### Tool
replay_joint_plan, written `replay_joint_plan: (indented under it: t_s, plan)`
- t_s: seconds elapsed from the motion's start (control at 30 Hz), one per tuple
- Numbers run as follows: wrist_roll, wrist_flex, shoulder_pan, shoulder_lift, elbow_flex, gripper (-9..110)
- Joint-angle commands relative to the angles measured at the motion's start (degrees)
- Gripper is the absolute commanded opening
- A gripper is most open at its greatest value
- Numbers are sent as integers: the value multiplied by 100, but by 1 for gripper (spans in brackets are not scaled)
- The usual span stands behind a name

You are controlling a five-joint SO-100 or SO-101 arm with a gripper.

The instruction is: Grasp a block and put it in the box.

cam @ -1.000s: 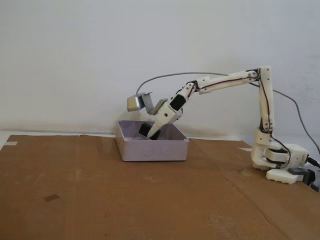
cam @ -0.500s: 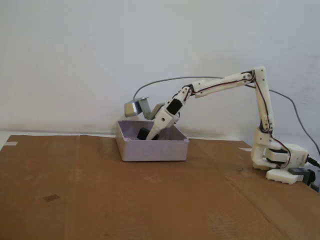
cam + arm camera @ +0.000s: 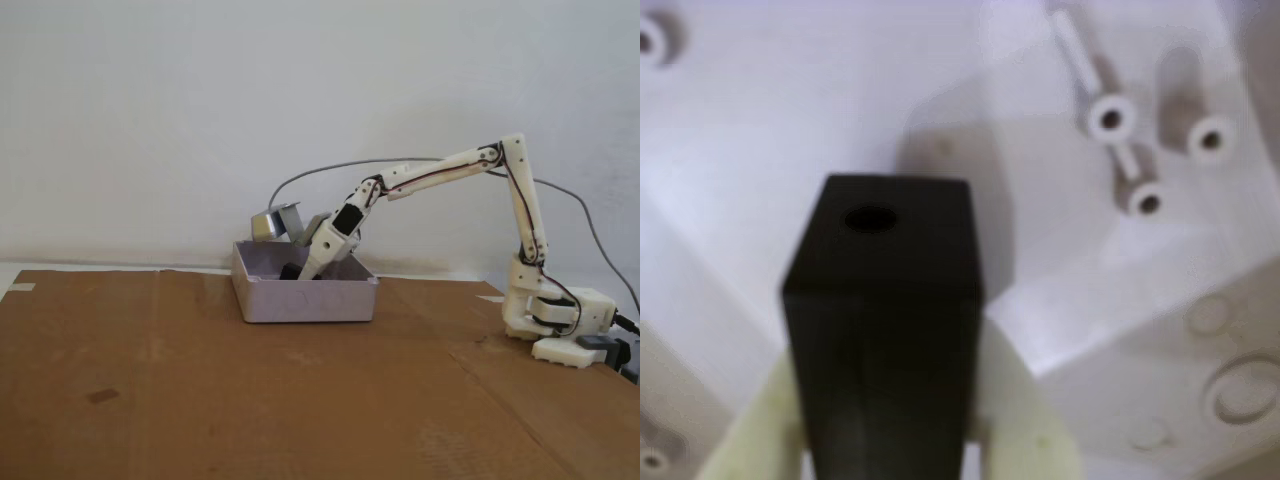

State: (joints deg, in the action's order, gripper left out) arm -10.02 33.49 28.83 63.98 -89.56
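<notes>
Pincer (image 3: 885,440) pinching matte black block (image 3: 885,300), round hole in its end; inside pale box (image 3: 305,298).

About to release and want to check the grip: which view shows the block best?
The wrist view: the block shows large, held between the pale fingers above the box floor. In the fixed view only a dark sliver of the block shows above the box wall.

Low walls of the box (image 3: 305,298) ring the claw (image 3: 303,272); only upward is open.
</notes>
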Motion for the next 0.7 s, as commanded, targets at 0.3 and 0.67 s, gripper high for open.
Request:
replay_joint_plan:
  t_s: [0.3, 0.67]
  plan:
    - [44, -316, 9, 272, 633, 0]
    - [18, -325, -62, 272, 624, 0]
